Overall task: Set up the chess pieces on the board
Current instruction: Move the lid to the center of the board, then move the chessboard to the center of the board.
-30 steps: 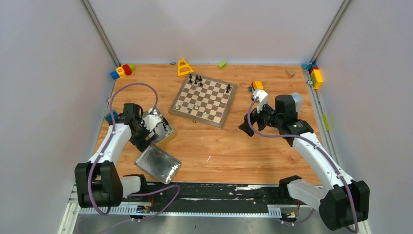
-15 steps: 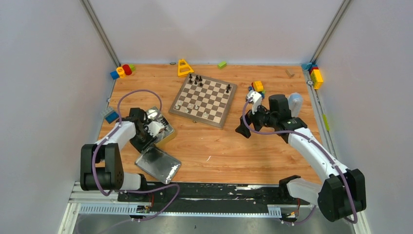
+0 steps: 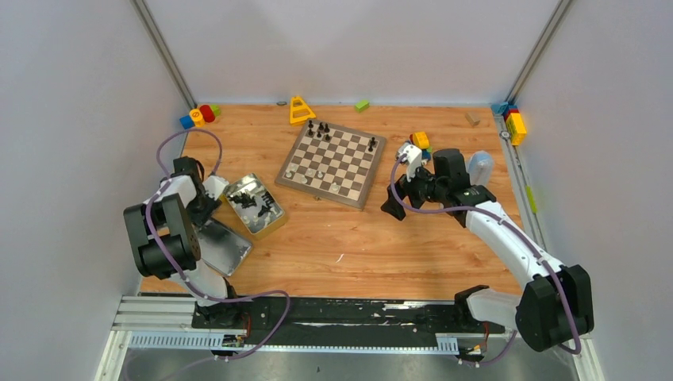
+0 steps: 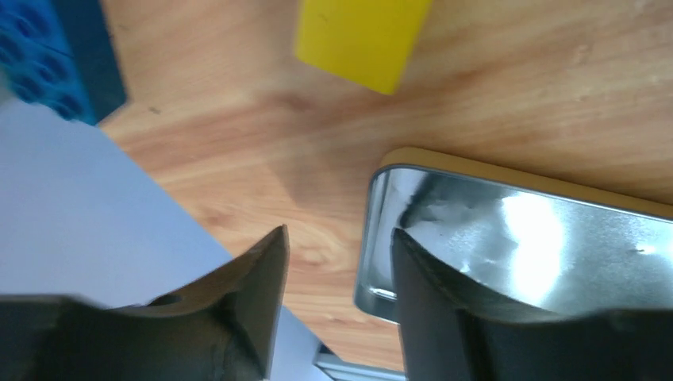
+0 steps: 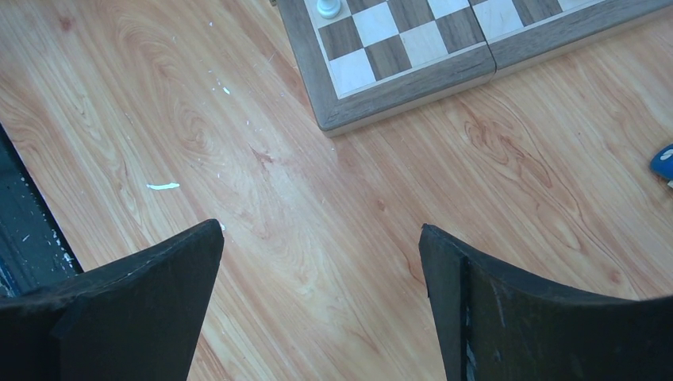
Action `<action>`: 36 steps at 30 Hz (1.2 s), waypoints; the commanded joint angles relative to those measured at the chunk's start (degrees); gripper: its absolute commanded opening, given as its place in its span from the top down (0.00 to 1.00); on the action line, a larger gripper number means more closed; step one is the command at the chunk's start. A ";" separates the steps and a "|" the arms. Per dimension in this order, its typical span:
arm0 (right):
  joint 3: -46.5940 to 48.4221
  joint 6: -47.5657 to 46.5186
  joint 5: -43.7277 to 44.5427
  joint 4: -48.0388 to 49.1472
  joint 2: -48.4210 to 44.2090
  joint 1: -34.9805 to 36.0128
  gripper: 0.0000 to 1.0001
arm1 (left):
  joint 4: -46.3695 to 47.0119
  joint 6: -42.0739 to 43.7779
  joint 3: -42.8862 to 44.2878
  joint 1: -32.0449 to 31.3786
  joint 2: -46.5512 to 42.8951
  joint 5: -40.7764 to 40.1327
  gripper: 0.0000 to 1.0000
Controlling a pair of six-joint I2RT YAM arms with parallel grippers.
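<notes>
Two claws, both released. The left claw [image 4: 340,232] hangs with its fingers slightly parted at a corner of the flat tin lid [image 4: 516,238], which lies on the counter [image 5: 262,182]. The right claw [image 5: 321,238] gapes wide above bare wood just short of the board [image 3: 349,163]'s near-right corner. Black chess pieces [image 3: 321,128] cluster at the board's far-left corner, with pale ones along its near-left side. More black ones lie in the open tin [image 3: 274,221], left of the board.

The board [image 5: 413,48] is lying on the desk [image 5: 317,206] ahead of the right fingers [image 5: 135,302]; a metal lid [image 4: 516,238] is sitting partly under the left fingers [image 4: 238,302], a block [image 4: 361,36] beyond.
</notes>
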 commanded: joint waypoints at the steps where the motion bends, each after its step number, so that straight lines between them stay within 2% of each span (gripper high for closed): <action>1: 1.64 0.04 0.80 1.76 0.01 0.41 0.04 | 0.20 0.89 5.28 0.89 -0.15 0.22 0.32; 4: 2.46 0.07 1.36 1.79 1.05 0.55 0.04 | -4.63 -1.10 10.18 0.89 -1.31 3.21 0.19; 5: 3.00 0.08 1.75 1.83 1.67 0.56 0.04 | -5.75 -1.66 11.35 0.83 -2.56 4.04 0.12; 7: 4.63 0.54 3.11 2.07 3.44 0.62 0.04 | -8.83 -3.78 15.31 0.81 -5.01 7.54 0.06; 11: 9.01 2.61 5.75 3.17 9.26 0.59 0.04 | -13.42 -9.65 21.27 -0.42 -8.87 19.17 0.02; 15: 13.43 6.21 7.37 4.20 16.59 0.58 0.04 | -11.46 -18.32 26.70 -7.03 -6.84 25.56 0.02; 20: 17.72 9.36 8.71 5.01 24.80 0.58 0.04 | -7.81 -31.75 38.09 -15.48 5.78 33.14 0.02; 25: 21.35 12.54 10.07 5.23 31.00 0.50 0.04 | -6.36 -43.90 53.90 -16.95 21.63 41.79 0.02; 28: 23.18 15.37 9.24 5.47 34.68 0.29 0.05 | -6.31 -46.97 60.32 -17.87 30.98 45.81 0.02; 31: 24.70 20.27 9.31 6.68 37.46 -0.27 0.08 | -6.19 -49.07 65.72 -19.63 36.36 47.62 0.03; 36: 27.02 25.53 8.07 8.70 41.36 -1.32 0.15 | -4.30 -50.42 68.19 -22.71 42.17 47.13 0.05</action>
